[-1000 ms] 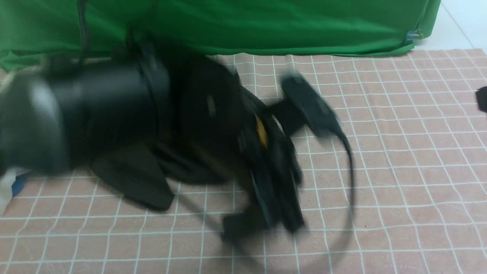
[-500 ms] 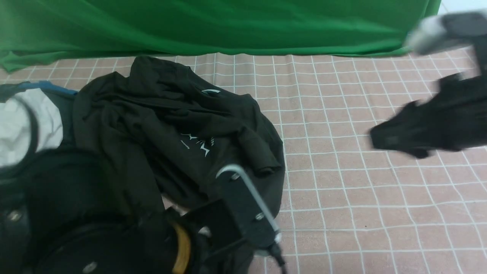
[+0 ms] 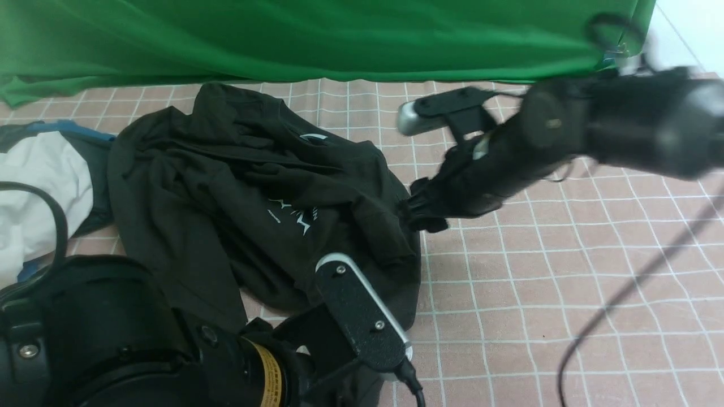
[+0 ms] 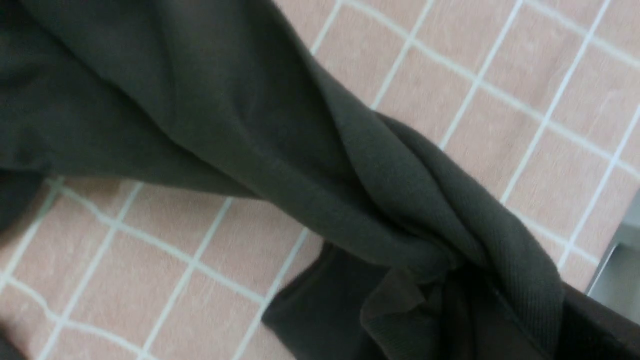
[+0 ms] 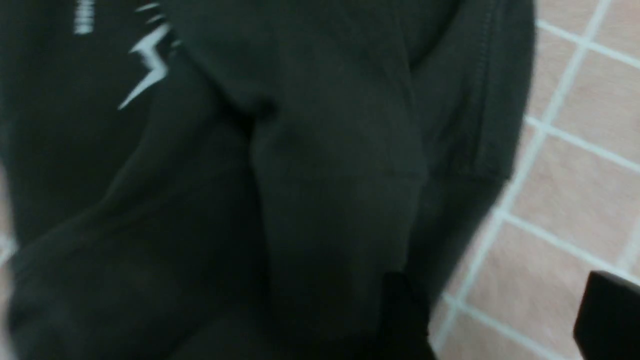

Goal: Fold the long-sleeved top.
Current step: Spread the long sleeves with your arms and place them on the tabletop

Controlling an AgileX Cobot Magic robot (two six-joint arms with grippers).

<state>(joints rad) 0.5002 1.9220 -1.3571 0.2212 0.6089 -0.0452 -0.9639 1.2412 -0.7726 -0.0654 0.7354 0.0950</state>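
**A.** The right pincer (image 3: 423,212) stands wide. In the right wrist view I see its two dark fingers (image 5: 400,310) well apart at the bottom edge of the frame, with only the hem of the top (image 5: 310,190) and checked cloth between them. In the front view its tip lies at the centre of the frame, against the right edge of the top. The right arm (image 3: 622,130) is blurred, so I cannot tell whether the tip touches the cloth or hangs just beside it.

**B.** The left pincer is closed narrow on the top. In the front view it is hidden behind the left arm (image 3: 113,339) and its wrist camera (image 3: 362,311), at the lower left of the frame. In the left wrist view a length of the top is twisted into a rope from upper left to lower right. There it bunches with a ribbed cuff (image 4: 520,295), raised off the surface.

**C.** In the front view the top lies crumpled left of centre on the surface (image 3: 565,282), which is covered in pink cloth with white grid lines. A white print (image 3: 297,213) faces up near its middle, and a white label (image 3: 314,135) shows at the neck.

**D.** At the left edge of the frame lie a white garment (image 3: 34,181) and a grey garment (image 3: 85,147) with a blue edge, just beside the top. A green curtain (image 3: 339,34) fills the upper frame. A dark cable (image 3: 622,282) crosses the lower right.
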